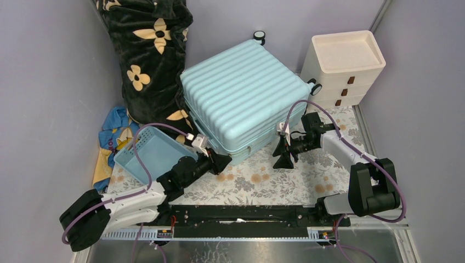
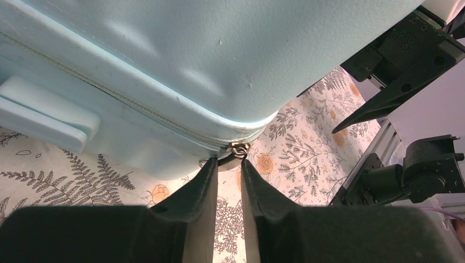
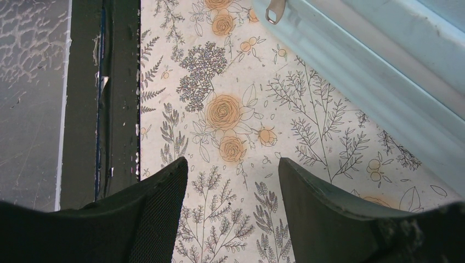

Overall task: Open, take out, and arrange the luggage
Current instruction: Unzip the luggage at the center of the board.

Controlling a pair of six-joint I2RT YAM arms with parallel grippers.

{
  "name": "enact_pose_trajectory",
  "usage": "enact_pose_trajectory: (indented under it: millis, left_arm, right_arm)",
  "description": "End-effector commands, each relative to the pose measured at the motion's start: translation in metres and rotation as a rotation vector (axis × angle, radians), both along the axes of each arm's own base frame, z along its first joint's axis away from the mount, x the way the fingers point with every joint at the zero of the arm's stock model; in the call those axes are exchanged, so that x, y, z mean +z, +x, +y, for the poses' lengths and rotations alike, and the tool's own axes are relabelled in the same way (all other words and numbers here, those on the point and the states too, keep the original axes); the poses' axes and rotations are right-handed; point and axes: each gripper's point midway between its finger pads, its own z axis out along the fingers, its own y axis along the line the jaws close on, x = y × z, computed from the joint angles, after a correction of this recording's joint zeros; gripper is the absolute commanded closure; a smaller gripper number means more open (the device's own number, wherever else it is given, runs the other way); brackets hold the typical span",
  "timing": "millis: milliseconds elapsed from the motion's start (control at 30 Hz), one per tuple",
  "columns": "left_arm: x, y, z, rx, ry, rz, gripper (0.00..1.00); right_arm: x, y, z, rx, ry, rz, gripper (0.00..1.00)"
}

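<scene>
The pale aqua luggage point(image 1: 241, 93) lies flat and closed on the floral cloth, ribbed shell up. My left gripper point(image 1: 224, 160) is at its near corner. In the left wrist view the fingertips point(image 2: 211, 167) stand narrowly apart, not yet pinching the tab of the metal zipper pull point(image 2: 238, 148) under the luggage point(image 2: 219, 55) corner, left gripper point(image 2: 229, 163). My right gripper point(image 1: 284, 159) hangs open over the cloth beside the front right side. The right wrist view shows the right gripper point(image 3: 233, 167) empty, the luggage point(image 3: 384, 82) edge to its right, and a second zipper pull point(image 3: 274, 11).
A small blue basket point(image 1: 151, 153) sits against the luggage's left side. A dark flowered blanket point(image 1: 151, 55) stands behind it, with a blue-yellow cloth point(image 1: 112, 137) at its foot. A cream drawer unit point(image 1: 342, 66) stands at back right. Walls close in on three sides.
</scene>
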Motion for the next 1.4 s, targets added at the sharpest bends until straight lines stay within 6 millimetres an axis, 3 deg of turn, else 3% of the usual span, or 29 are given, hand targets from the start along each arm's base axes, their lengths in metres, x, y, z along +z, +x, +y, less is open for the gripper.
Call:
enact_pose_trajectory:
  millis: [0,267,533,733,1000,1200,1367]
  left_arm:
    - [0.012,0.020,0.011,0.113,0.036,-0.051,0.75]
    - [0.007,0.021,0.021,0.167,0.078,-0.034,0.80]
    - [0.009,0.023,0.023,0.176,0.084,-0.045,0.79]
    - [0.018,0.015,0.010,0.082,0.062,-0.096,0.66]
    - [0.012,-0.011,0.024,-0.019,0.130,-0.151,0.37]
    - [0.008,-0.017,0.013,-0.086,0.084,-0.181,0.38]
    - [0.006,-0.011,-0.002,-0.095,0.044,-0.151,0.46]
  right_arm:
    - [0.010,0.004,0.005,0.027,0.015,-0.030,0.31]
    - [0.010,0.003,0.006,0.034,0.014,-0.026,0.31]
    - [0.010,0.001,0.006,0.041,0.013,-0.023,0.31]
    - [0.009,0.002,0.006,0.041,0.010,-0.026,0.31]
    - [0.009,0.001,0.006,0.050,0.010,-0.027,0.31]
    - [0.006,-0.001,0.007,0.055,0.002,-0.016,0.31]
    - [0.004,0.000,0.006,0.055,-0.005,-0.013,0.31]
